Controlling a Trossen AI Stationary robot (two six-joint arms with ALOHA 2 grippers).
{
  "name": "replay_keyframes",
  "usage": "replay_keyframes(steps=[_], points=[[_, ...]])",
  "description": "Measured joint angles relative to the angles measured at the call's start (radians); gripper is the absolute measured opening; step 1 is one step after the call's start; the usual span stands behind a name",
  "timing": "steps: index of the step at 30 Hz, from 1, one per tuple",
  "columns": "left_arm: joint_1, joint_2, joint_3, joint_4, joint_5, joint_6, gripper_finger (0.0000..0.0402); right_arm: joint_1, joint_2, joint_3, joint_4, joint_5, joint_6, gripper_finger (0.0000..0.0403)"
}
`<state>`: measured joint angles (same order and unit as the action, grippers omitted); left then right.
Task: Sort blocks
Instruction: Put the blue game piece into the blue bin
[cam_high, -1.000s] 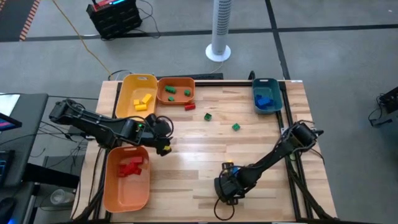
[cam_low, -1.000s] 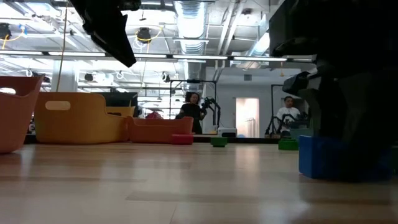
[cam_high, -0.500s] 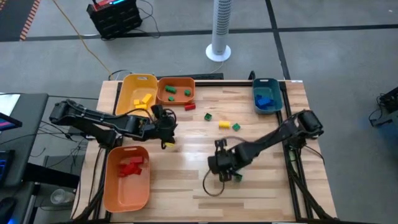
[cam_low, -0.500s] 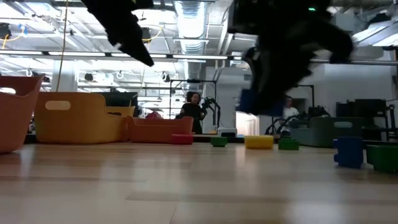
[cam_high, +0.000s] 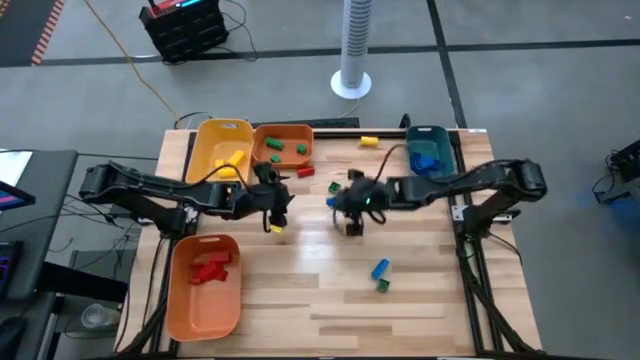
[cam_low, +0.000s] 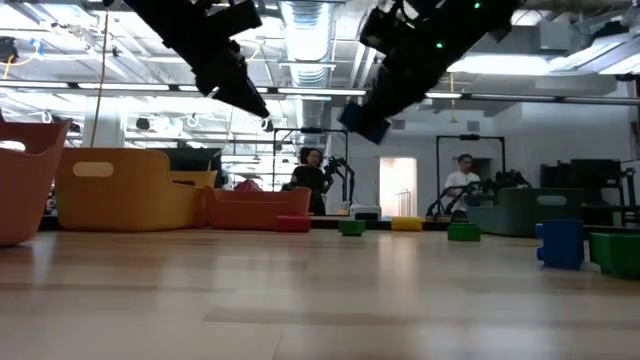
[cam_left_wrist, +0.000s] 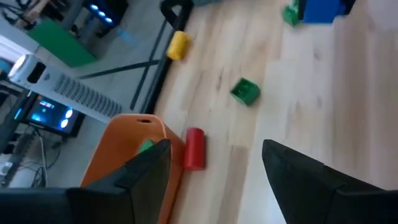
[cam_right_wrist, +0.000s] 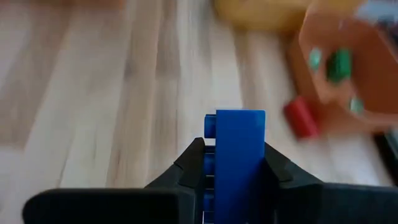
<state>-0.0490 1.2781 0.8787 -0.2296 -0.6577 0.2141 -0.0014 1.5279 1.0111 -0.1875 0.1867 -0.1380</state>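
A: What changed over the last second?

B: Right pincer (cam_high: 352, 203) swung from the near edge of the surface (cam_high: 300, 300) up to the middle. It was clamped on a blue block (cam_right_wrist: 239, 162), held off the wood. A second ago a blue block sat right by that pincer on the surface, so I'd judge that's the one it picked.

A: Left side?

B: Left pincer (cam_high: 277, 205) crept toward the far bins, fingers (cam_left_wrist: 140, 180) spread, nothing between them. A red block (cam_left_wrist: 194, 148) lay just beside the orange bin (cam_high: 283, 146), ahead of it.

A: Anything loose?

B: Yes. Yellow block (cam_high: 368, 142) now lay at the far edge near the teal bin (cam_high: 430, 152); half a second ago it was mid-surface. Blue block (cam_high: 379, 268) touching or just beside a green block (cam_high: 382, 285) near the front, and a green block (cam_left_wrist: 245, 91) mid-surface.

A: Meaning for the task?

B: Blue one likely headed to the teal bin, which held blue blocks. Yellow bin (cam_high: 220, 150) and the near orange bin (cam_high: 203, 285) with reds already filled partly. Several strays left.
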Motion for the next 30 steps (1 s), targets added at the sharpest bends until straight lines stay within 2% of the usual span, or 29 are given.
replay_keyframes(steps=[4, 6, 10, 14, 21, 25, 30], points=[[0.028, -0.001, 0.000, 0.082, 0.005, 0.022, 0.0246, -0.119, 0.009, -0.023, 0.196, -0.157, -0.036, 0.0094], [0.046, -0.001, 0.000, 0.104, 0.010, 0.016, 0.0246, -0.166, 0.036, -0.013, 0.236, -0.228, -0.035, 0.0094], [0.064, -0.001, 0.000, 0.110, 0.010, -0.032, 0.0246, -0.216, 0.047, 0.000, 0.192, -0.248, -0.028, 0.0094], [0.044, -0.001, 0.000, 0.089, 0.025, -0.082, 0.0246, -0.270, -0.020, -0.048, -0.006, -0.126, 0.018, 0.0094], [0.033, 0.001, 0.000, 0.124, 0.029, -0.103, 0.0246, -0.472, -0.191, -0.097, -0.321, 0.235, 0.273, 0.0094], [0.045, 0.023, -0.001, 0.143, 0.062, -0.130, 0.0246, -0.639, -0.206, -0.099, -0.474, 0.259, 0.356, 0.0094], [0.050, 0.087, -0.001, 0.182, 0.076, -0.140, 0.0246, -0.795, -0.162, -0.098, -0.548, 0.235, 0.339, 0.0094]])
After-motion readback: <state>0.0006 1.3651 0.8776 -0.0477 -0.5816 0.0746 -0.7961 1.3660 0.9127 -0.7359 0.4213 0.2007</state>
